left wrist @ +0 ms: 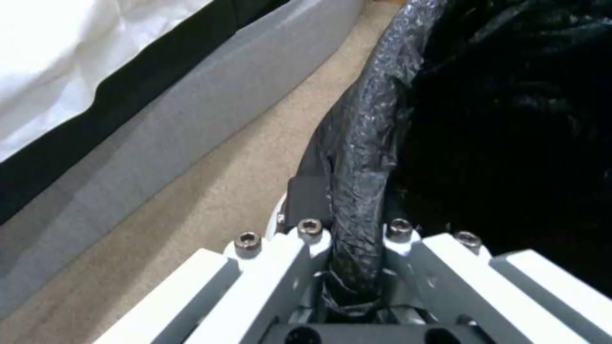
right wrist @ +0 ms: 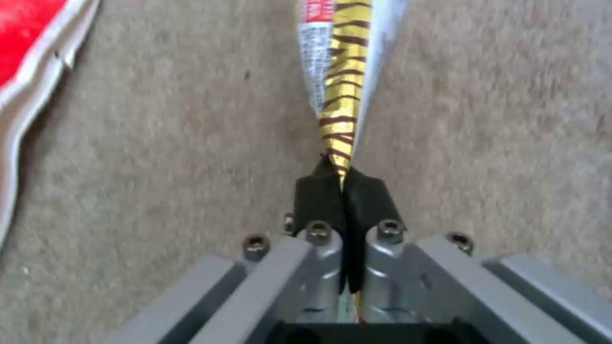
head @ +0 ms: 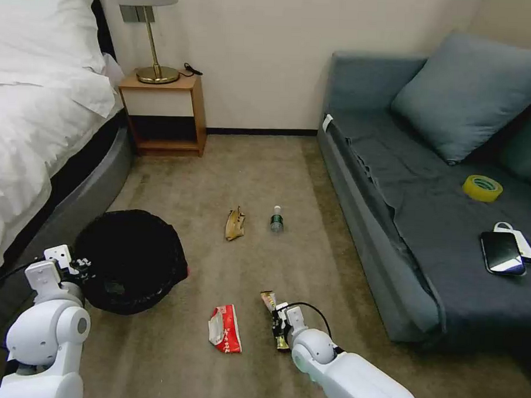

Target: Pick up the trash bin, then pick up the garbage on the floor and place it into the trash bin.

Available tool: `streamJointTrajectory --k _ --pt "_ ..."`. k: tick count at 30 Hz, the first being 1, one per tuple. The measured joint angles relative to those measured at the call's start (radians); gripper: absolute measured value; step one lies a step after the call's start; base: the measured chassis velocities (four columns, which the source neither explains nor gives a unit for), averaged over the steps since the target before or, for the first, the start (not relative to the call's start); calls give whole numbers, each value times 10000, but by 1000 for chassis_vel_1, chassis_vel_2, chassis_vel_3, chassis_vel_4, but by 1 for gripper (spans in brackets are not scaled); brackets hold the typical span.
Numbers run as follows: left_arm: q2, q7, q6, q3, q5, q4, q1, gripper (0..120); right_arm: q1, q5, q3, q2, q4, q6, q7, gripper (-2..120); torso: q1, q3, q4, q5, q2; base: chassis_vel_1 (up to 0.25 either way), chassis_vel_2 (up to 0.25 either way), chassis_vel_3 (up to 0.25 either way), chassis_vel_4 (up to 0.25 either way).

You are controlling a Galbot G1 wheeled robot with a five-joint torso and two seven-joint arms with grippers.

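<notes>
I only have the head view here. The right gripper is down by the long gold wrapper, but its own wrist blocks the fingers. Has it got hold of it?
Observer: Yes. In the right wrist view the right gripper has its black pads pressed together on the middle of the gold wrapper.
Operator: And the left side? I just see the arm next to the trash bin.
Observer: The left gripper is shut on the trash bin, across its rim, with the black bag pinched between the fingers.
Operator: Anything lying close to the right gripper?
Observer: The red-and-white wrapper lies flat on the carpet beside it, apart from the gold one.
</notes>
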Motion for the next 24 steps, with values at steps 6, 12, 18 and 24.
streamJointTrajectory --k 6,12,18,24 --pt "-35 21 -1 19 66 0 52 3 -128 -108 78 -68 84 172 -54 0 0 0 0 1 -1 0 0 0 0" --pt "-53 27 -4 74 58 -5 72 3 154 388 372 -693 1341 242 115 0 0 0 0 2 0 0 0 0 0" --pt "-156 30 33 262 11 -68 132 3 1459 2106 474 -1291 4031 77 828 0 0 0 -1 -2 -1 0 0 0 0" --pt "-337 22 111 500 63 -125 228 3 2924 3543 -655 309 5396 512 2093 0 0 0 4 -2 0 0 0 0 0"
